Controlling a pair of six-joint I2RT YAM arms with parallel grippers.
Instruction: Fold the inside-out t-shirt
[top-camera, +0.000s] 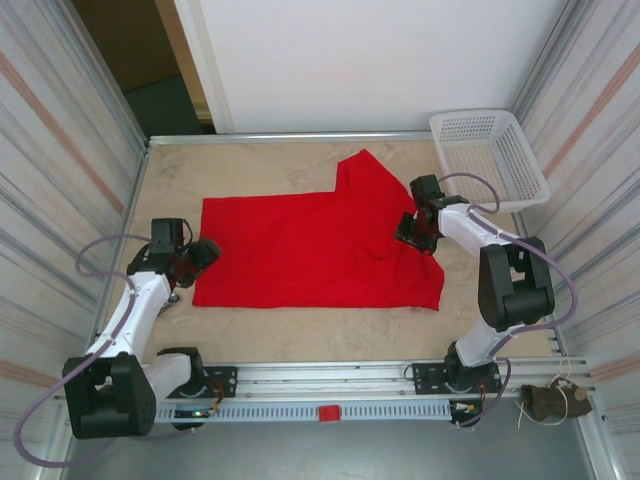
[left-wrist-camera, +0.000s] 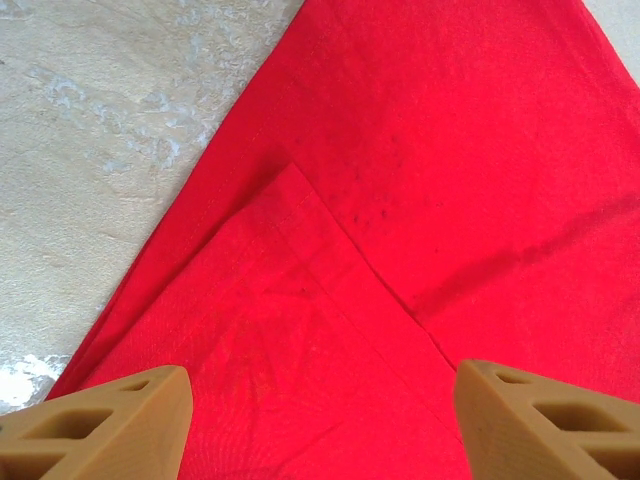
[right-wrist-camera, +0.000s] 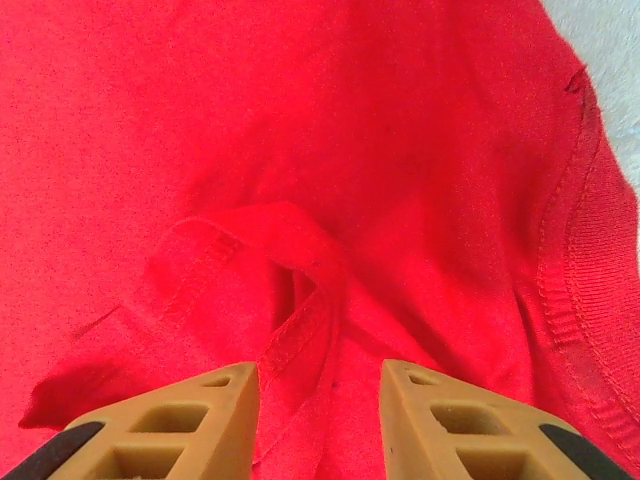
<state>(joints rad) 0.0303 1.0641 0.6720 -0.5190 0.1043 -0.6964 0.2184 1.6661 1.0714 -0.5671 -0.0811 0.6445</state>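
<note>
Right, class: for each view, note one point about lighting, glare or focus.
Top external: even light, whole scene sharp. Left wrist: pale glare on the table, t-shirt stitching sharp. Right wrist: red saturated, shadow pooling in the creases.

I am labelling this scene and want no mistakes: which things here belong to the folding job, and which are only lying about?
For the job: red t-shirt; left claw and right claw, both open over it.

Only lying about: white mesh basket; small brown object at the near right corner.
</note>
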